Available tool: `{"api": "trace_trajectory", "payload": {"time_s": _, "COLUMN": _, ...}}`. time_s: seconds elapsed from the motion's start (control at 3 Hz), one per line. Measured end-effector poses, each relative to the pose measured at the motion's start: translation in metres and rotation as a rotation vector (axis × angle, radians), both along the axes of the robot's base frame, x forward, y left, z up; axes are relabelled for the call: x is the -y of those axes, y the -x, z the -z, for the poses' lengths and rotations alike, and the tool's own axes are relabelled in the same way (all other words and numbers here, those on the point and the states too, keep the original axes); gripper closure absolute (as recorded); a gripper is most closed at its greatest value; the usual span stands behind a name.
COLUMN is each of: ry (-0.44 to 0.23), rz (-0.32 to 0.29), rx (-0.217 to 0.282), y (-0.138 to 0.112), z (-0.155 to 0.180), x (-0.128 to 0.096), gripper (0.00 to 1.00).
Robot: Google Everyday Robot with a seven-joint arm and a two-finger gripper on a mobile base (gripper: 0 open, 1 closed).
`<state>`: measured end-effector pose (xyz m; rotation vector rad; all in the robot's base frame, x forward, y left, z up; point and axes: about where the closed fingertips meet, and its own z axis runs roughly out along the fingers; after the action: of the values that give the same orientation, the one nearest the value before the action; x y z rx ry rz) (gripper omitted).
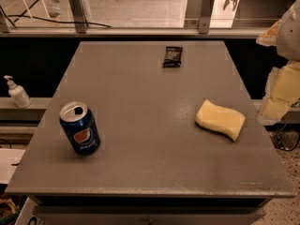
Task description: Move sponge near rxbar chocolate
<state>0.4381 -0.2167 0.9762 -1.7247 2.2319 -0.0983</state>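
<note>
Resting Sponge on Right Side of Table, Gripper Off the Edge

Table [140, 88]: flat grey top with a fine speckled, matte finish, tapering toward the far end in this view.

Sponge [220, 119]: pale yellow soft foam block, a rectangle with wavy long edges and rounded corners. It lies flat on the right half of the table, near the right edge and nothing touches it.

Rxbar chocolate [172, 56]: small flat rectangular bar in a black, slightly glossy wrapper with faint pale print. It lies flat near the far edge of the table, right of centre and well apart from the sponge.

Pepsi can [79, 128]: blue metal cylinder with an opened silver top, standing on the near left of the table, well apart from both other items.

Gripper [280, 95]: pale yellow, blocky and padded, hanging beyond the right edge of the table, level with the sponge but apart from it. Part of it is cut off by the frame. How far it is open cannot be told, and nothing is seen in its hold.

Pump bottle [18, 93]: small white plastic dispenser on a ledge left of the table.
</note>
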Motion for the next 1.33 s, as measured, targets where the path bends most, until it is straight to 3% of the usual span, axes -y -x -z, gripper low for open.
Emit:
{"api": "trace_trajectory", "payload": {"time_s": 1.0, "ry": -0.029, "rz": 0.005, "rx": -0.001, "y": -0.001, "z": 0.004, "x": -0.001, "gripper": 0.0}}
{"api": "trace_trajectory", "payload": {"time_s": 1.33, "ry": -0.206, "rz": 0.035, "rx": -0.01, "y": -0.009, "z": 0.034, "x": 0.001, "gripper": 0.0}}
